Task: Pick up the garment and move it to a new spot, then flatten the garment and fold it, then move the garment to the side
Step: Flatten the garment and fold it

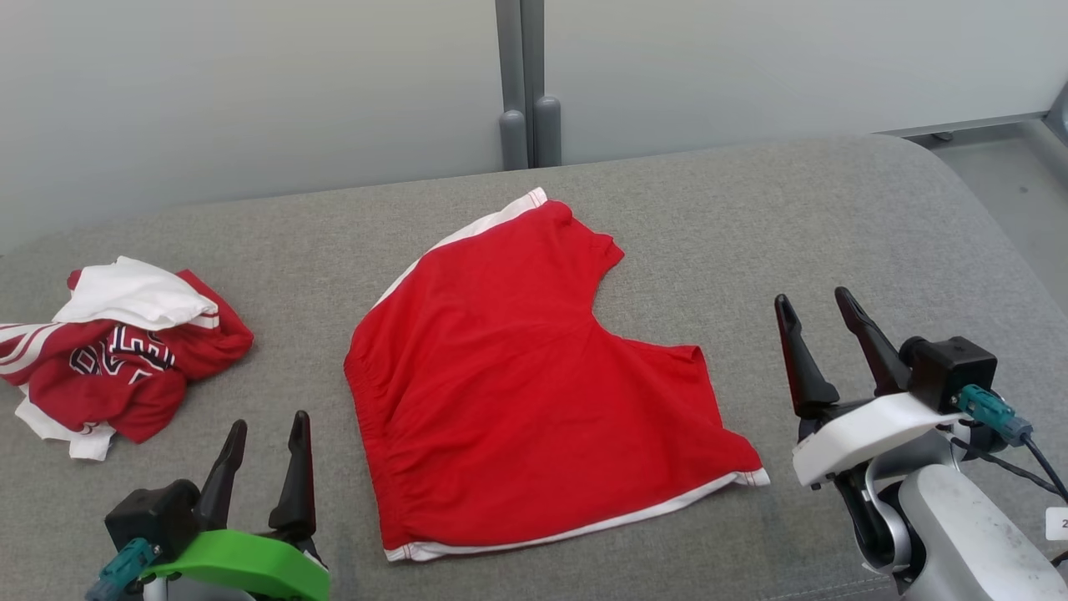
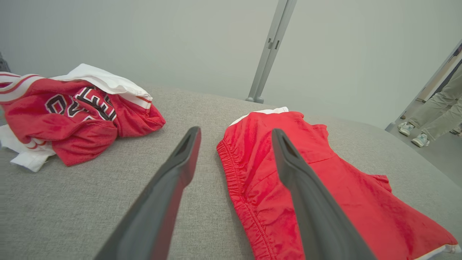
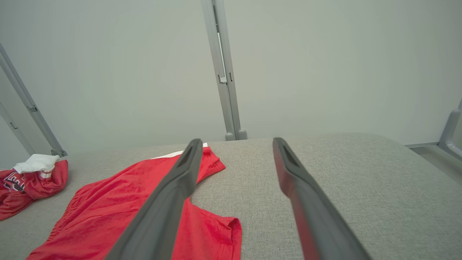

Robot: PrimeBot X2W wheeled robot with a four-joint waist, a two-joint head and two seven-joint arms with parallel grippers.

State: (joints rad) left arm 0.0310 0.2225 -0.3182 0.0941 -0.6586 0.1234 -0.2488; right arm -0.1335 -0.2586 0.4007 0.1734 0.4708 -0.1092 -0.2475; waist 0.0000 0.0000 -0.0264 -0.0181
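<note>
Plenty of room here. The grey padded surface (image 1: 751, 234) is bare all along its right side, up to the rounded corner at the far right where it drops off to the floor. There's also a bare strip between the red shorts (image 1: 517, 376) and the crumpled red-and-white jersey (image 1: 125, 359), which sits over by the left edge. The far edge runs just behind the shorts' upper leg hem, with a pale wall and a grey post (image 1: 521, 83) right behind it.

Both arms are low at the near edge, fingers pointing away from the robot. The left tool (image 1: 270, 420) has its jaws spread wide with nothing in them, same for the right tool (image 1: 812, 295), which tilts a little to the left.

The shorts lie mostly flat mid-surface, between the two tools. The elastic waistband faces the left tool, just beside it but not touching. The white-trimmed leg hem at the lower right is near the right tool, with a gap.

A person's legs (image 2: 433, 112) show off to the side in the left wrist view.
</note>
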